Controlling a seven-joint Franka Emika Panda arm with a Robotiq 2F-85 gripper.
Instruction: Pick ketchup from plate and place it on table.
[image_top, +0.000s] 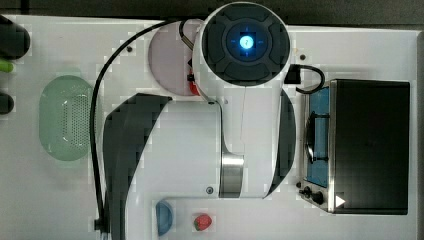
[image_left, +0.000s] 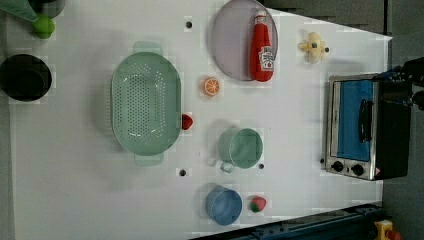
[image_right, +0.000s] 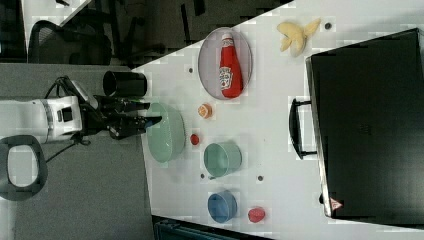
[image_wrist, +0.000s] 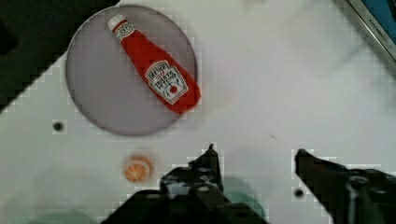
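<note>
The ketchup (image_wrist: 156, 70), a red bottle with a white cap, lies on its side on the pale lilac plate (image_wrist: 102, 93), its base reaching the rim. I also see the ketchup (image_left: 262, 47) on the plate (image_left: 231, 40) in the left view, and the ketchup (image_right: 230, 67) on the plate (image_right: 210, 65) in the right view. In the top view the arm covers the right part of the plate (image_top: 165, 57). My gripper (image_wrist: 256, 154) hangs well above the white table (image_wrist: 280, 84), open and empty, apart from the bottle. The gripper (image_right: 154, 113) points towards the table.
A green perforated basket (image_left: 145, 102), an orange slice (image_left: 211, 86), a small red ball (image_left: 187, 121), a green cup (image_left: 241, 148), a blue bowl (image_left: 223, 205) and a strawberry (image_left: 258, 203) stand on the table. A toaster oven (image_left: 357, 127) sits at the left view's right, beside a yellow toy (image_left: 313, 47).
</note>
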